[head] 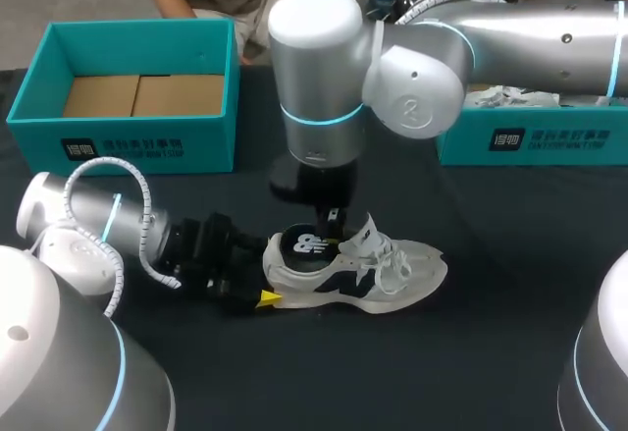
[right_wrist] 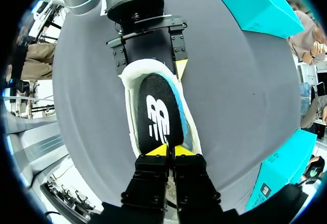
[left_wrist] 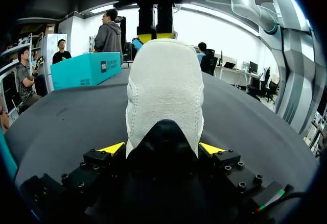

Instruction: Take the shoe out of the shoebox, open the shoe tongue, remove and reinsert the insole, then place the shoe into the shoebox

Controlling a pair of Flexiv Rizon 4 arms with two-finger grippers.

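A white and navy sneaker (head: 378, 279) lies on the black table, toe to the right. My left gripper (head: 267, 272) holds its heel, one yellow-tipped finger on each side; the left wrist view shows the heel (left_wrist: 164, 91) filling the space between the fingers. My right gripper (head: 332, 230) comes down from above into the shoe's mouth. In the right wrist view it (right_wrist: 170, 151) is shut on the middle of the black insole (right_wrist: 158, 117), which carries a white logo and sits tilted in the opening (head: 306, 246). The left gripper (right_wrist: 152, 71) shows beyond the heel.
A teal shoebox (head: 147, 136) stands open at the back left with brown cardboard inside. A second teal box (head: 530, 141) with white paper in it stands at the back right. Bare black tabletop lies in front of the shoe.
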